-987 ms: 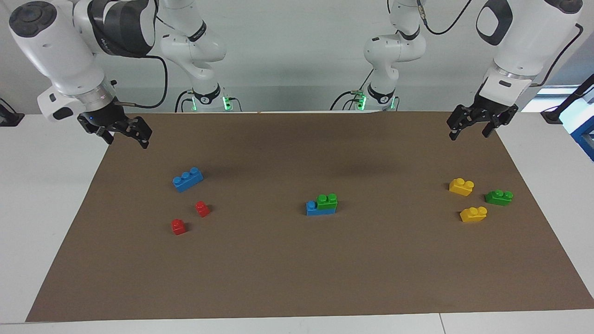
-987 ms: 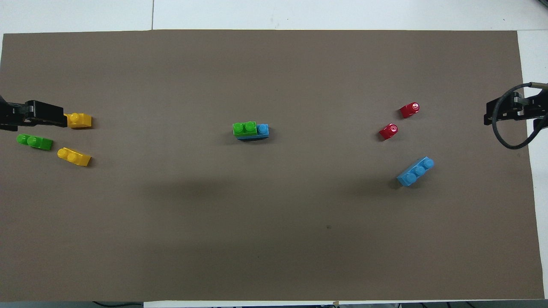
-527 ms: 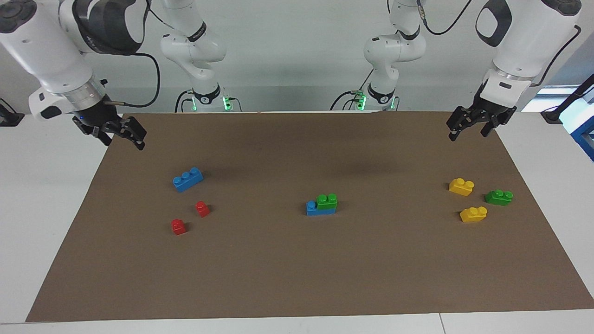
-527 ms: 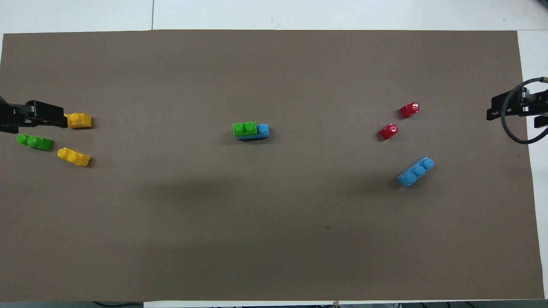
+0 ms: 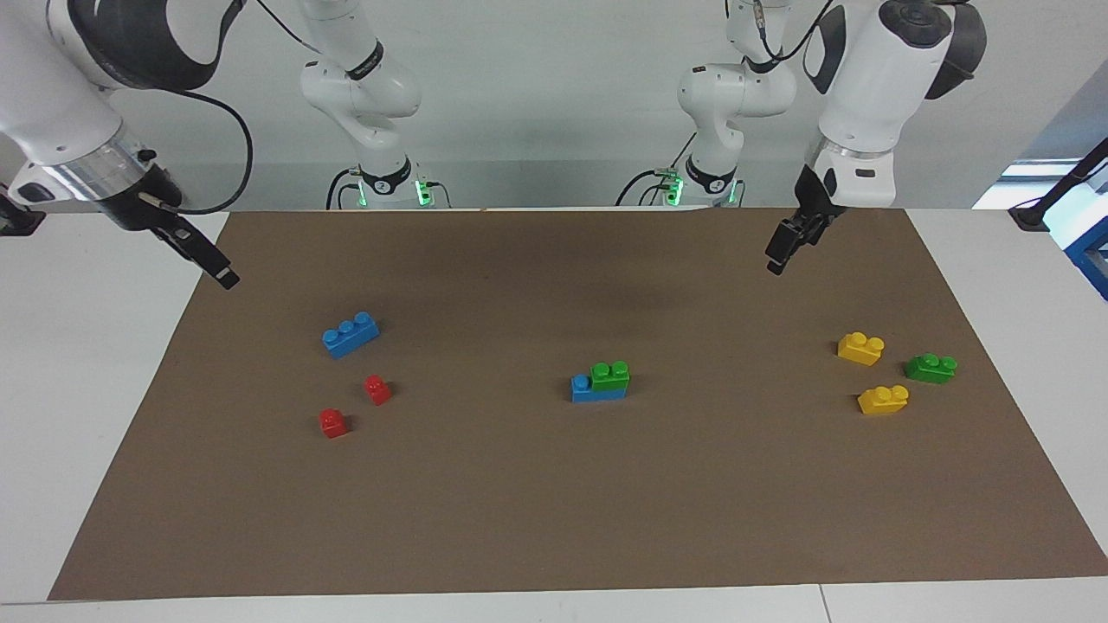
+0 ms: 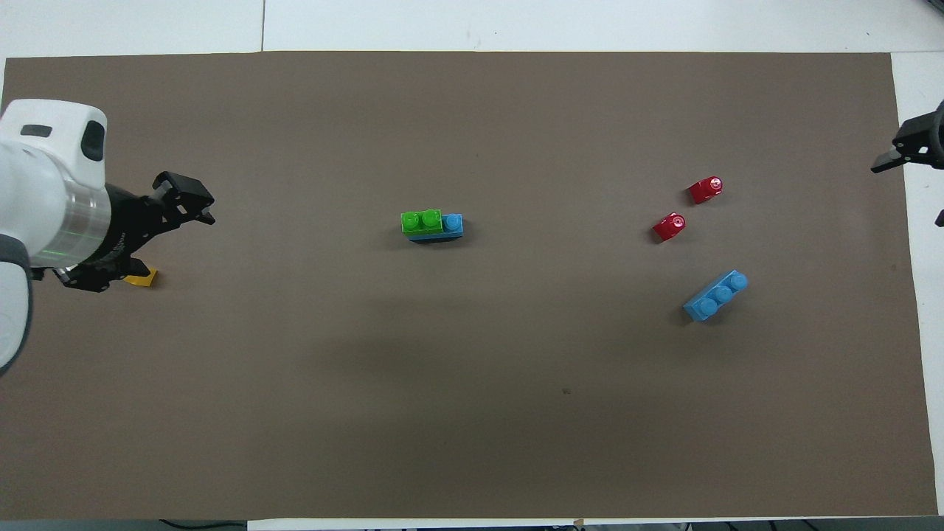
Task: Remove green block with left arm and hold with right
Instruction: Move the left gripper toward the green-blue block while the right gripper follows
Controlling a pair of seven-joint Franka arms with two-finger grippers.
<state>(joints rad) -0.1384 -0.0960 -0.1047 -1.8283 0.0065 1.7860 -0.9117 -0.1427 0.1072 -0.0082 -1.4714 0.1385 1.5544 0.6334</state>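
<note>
- Green block (image 5: pixel 611 374) sits pressed on a blue brick (image 5: pixel 597 389) mid-counter, untouched.
- Left gripper (image 5: pixel 783 245) hangs over the brown mat (image 5: pixel 554 519), toward the left arm's end; its jaws are open.
- Right gripper (image 5: pixel 216 266) hangs over the mat's edge at the right arm's end; jaws likewise open.

Block (image 5: pixel 610 375) sits on a brick (image 5: pixel 597 391) (mid-mat (image 5: pixel 554 519)).
</note>
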